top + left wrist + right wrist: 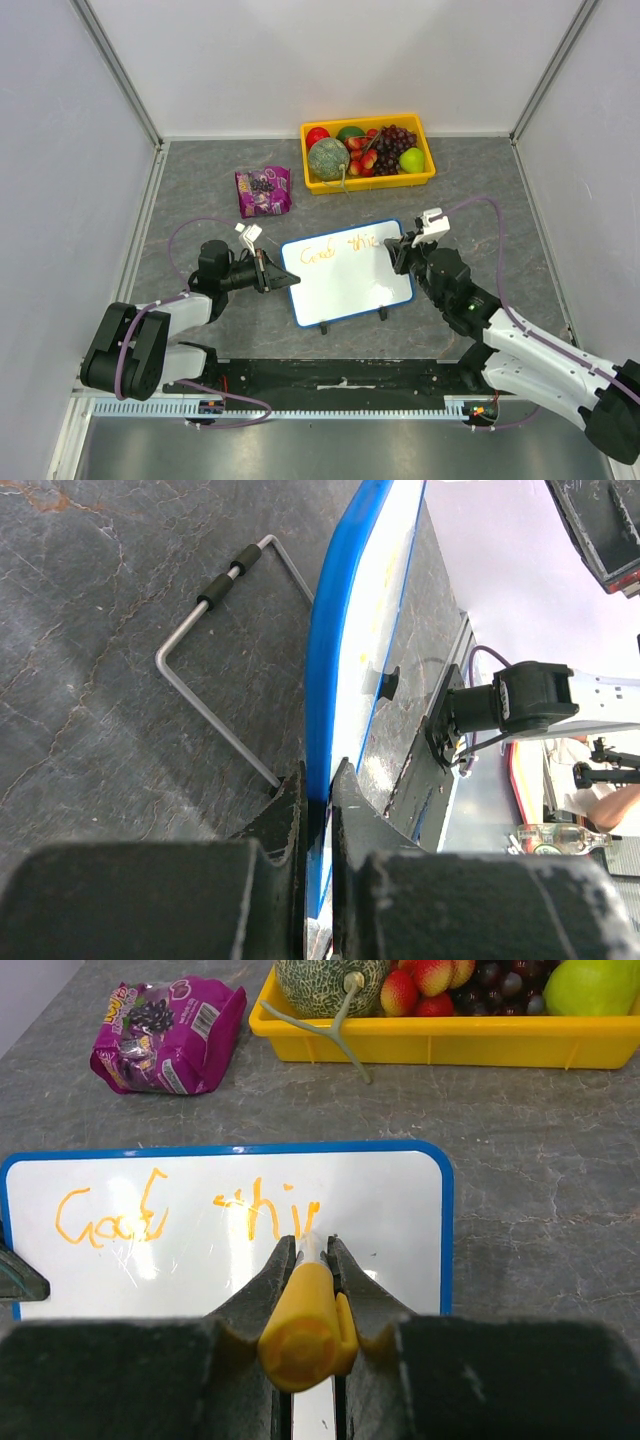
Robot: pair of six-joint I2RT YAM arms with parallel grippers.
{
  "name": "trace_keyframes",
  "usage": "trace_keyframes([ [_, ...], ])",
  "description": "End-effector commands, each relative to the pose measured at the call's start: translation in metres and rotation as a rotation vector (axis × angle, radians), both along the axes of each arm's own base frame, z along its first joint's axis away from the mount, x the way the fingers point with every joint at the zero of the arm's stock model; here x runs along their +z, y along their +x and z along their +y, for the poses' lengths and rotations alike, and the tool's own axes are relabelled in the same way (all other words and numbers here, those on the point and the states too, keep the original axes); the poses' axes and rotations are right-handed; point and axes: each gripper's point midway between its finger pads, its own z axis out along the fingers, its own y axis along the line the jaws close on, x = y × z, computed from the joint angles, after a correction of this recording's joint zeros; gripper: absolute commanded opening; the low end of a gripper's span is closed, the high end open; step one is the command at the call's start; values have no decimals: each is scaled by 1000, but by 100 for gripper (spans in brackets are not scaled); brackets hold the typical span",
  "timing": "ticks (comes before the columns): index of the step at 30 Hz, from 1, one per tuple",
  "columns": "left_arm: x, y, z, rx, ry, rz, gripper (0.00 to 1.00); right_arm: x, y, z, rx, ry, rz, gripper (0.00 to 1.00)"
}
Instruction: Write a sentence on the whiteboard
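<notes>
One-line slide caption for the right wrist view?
Right end effector grips an orange marker, tip on the whiteboard at the unfinished orange sentence; fruit tray and purple snack bag behind.

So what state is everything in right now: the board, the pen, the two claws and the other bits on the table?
whiteboard: left edge clamped, partly written on.
sentence: unfinished, reads roughly "Good thi".
marker: orange, uncapped, tip on the board.
left gripper: shut on the whiteboard's edge.
right gripper: shut on the marker.
yellow tray: full of fruit.
purple snack bag: lying flat, untouched.
</notes>
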Motion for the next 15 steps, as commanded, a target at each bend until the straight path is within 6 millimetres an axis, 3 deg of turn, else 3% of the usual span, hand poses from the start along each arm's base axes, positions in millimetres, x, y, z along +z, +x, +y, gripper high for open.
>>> trace_keyframes([
  [1, -30, 17, 17, 139, 117, 45, 2, 7, 12, -6, -62, -32, -11, 0],
  [9, -30, 17, 17, 139, 116, 46, 2, 18, 22, -9, -97, -59, -33, 0],
  [15, -30, 17, 17, 139, 116, 46, 2, 10, 23, -14, -112, -84, -14, 0],
])
